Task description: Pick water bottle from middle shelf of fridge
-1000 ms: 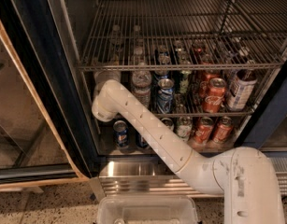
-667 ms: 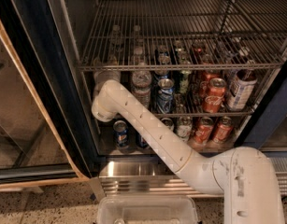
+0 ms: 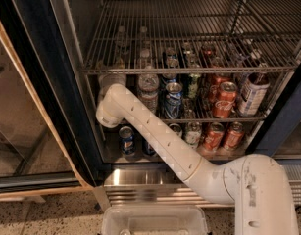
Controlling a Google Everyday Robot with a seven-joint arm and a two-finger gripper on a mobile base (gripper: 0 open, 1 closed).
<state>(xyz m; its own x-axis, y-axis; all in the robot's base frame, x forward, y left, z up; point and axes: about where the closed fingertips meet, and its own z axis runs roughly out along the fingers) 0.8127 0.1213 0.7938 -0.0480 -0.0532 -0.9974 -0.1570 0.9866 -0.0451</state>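
The fridge (image 3: pixel 66 82) stands open. The water bottle (image 3: pixel 148 89), clear and ribbed, stands upright near the left end of the middle shelf (image 3: pixel 238 118), a wire rack. My white arm (image 3: pixel 160 136) reaches up from the lower right into the shelf's left end. My gripper (image 3: pixel 111 80) is inside the compartment just under the upper rack, left of the bottle and close beside it. Whether it touches the bottle cannot be told. The arm's wrist joint hides most of the gripper.
A blue soda can (image 3: pixel 173 101), a red cola can (image 3: pixel 224 99) and a white-labelled bottle (image 3: pixel 250 94) stand right of the water bottle. More cans (image 3: pixel 213 137) sit below. The upper wire rack (image 3: pixel 189 70) hangs just overhead. A glass door (image 3: pixel 22 111) is at left and a white bin (image 3: pixel 155 220) is at the bottom.
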